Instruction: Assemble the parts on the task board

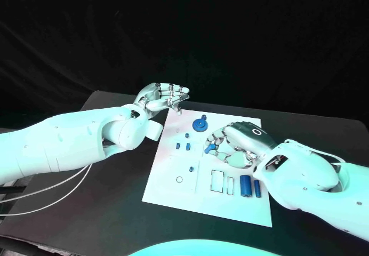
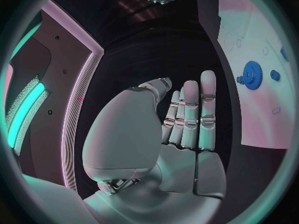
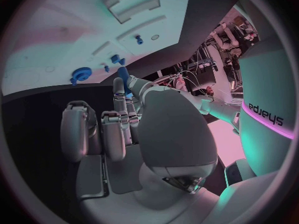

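Observation:
The white task board [image 1: 201, 202] lies in the middle of the black table. A blue gear [image 1: 200, 125] stands near its far edge, also seen as the gear [image 2: 252, 74] and the gear [image 3: 81, 74]. My right hand [image 1: 234, 141] hovers over the board's middle with fingers curled down. It pinches a small blue part [image 3: 123, 77] between thumb and fingertip. My left hand [image 1: 161, 97] is raised above the board's far-left corner, fingers side by side, holding nothing. Small blue pegs [image 1: 187, 136] stand left of the right hand.
Two blue cylinders [image 1: 246, 185] lie side by side on the board's near right, next to two empty rectangular slots [image 1: 217, 180]. A small ring hole [image 1: 179, 180] sits on the near left. White cables [image 1: 54, 192] hang under the left arm.

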